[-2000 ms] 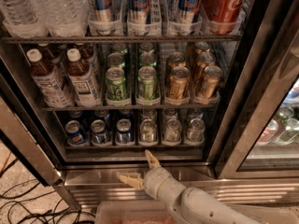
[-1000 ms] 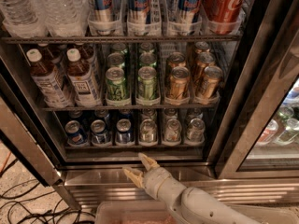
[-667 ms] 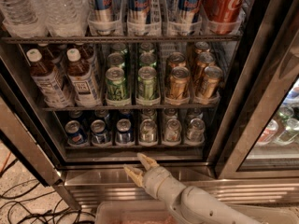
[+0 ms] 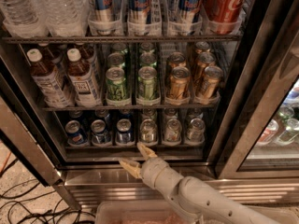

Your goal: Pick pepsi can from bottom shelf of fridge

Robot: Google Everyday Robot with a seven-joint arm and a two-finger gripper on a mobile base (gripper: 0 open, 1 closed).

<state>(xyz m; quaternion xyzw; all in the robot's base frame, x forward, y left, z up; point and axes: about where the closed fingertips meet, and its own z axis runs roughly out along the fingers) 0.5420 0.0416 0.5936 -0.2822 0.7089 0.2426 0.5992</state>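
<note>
The fridge (image 4: 261, 97) stands open with its dark racks of drinks in front of me. On the bottom shelf (image 4: 135, 146) three short dark-blue pepsi cans stand at the left (image 4: 75, 132), and short silver cans (image 4: 173, 130) stand to their right. My gripper (image 4: 133, 157) is at the front edge of the bottom shelf, just below and in front of the cans. Its two tan fingers (image 4: 145, 150) are spread apart and empty. It touches no can. The nearest blue can (image 4: 124, 130) is just above and left of the gripper.
The rack above holds green cans (image 4: 116, 84) and gold cans (image 4: 178, 83), with bottles (image 4: 83, 78) at the left. The top rack holds tall slim blue-silver cans (image 4: 139, 3) and a red can (image 4: 223, 3). A steel sill (image 4: 93, 176) lies below. Cables (image 4: 28, 204) lie on the floor at left.
The gripper has edged slightly left and its fingers have tilted a little; it stays open at the shelf's front edge. The cans have not moved.
</note>
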